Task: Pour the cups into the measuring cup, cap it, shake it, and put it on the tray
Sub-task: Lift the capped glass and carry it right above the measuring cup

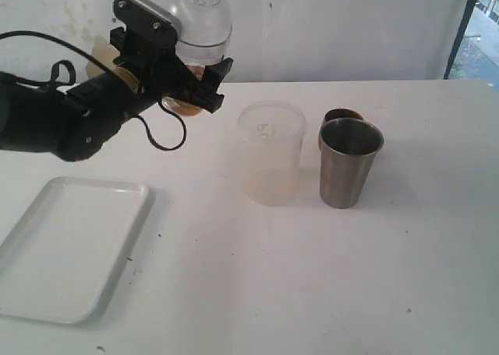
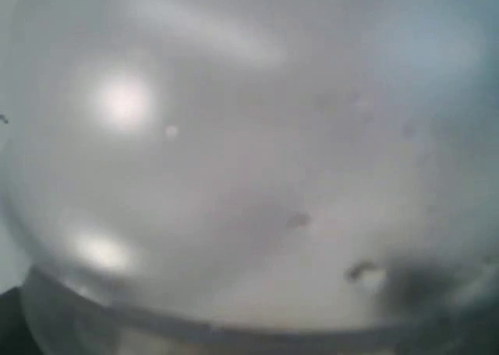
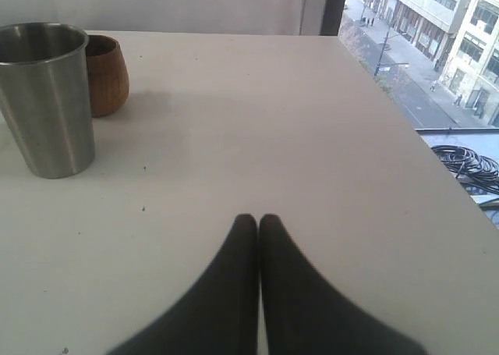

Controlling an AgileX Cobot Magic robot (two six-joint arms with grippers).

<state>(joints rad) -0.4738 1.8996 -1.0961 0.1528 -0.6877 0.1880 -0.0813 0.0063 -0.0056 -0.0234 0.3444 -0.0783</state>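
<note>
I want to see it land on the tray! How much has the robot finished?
The frosted tumbler, steel cup and wooden cup stand on the table, so pouring looks done, and the measuring cup has its domed lid on. The left gripper holds it in the air, maybe shaking. Setting it on the empty tray remains.

A bare white surface (image 1: pixel 296 292) runs back to a pale, stained wall (image 1: pixel 351 27). Past its edge, outside: a street (image 3: pixel 399 68), buildings (image 3: pixel 468 27), coiled black cable (image 3: pixel 468 164).

The white desk (image 1: pixel 257 292) carries the white tray (image 1: pixel 70 250) at the left, the frosted tumbler (image 1: pixel 270 156) mid-desk, the steel cup (image 1: pixel 348 164) just beside it, and the wooden cup (image 1: pixel 341 116) behind that.
</note>
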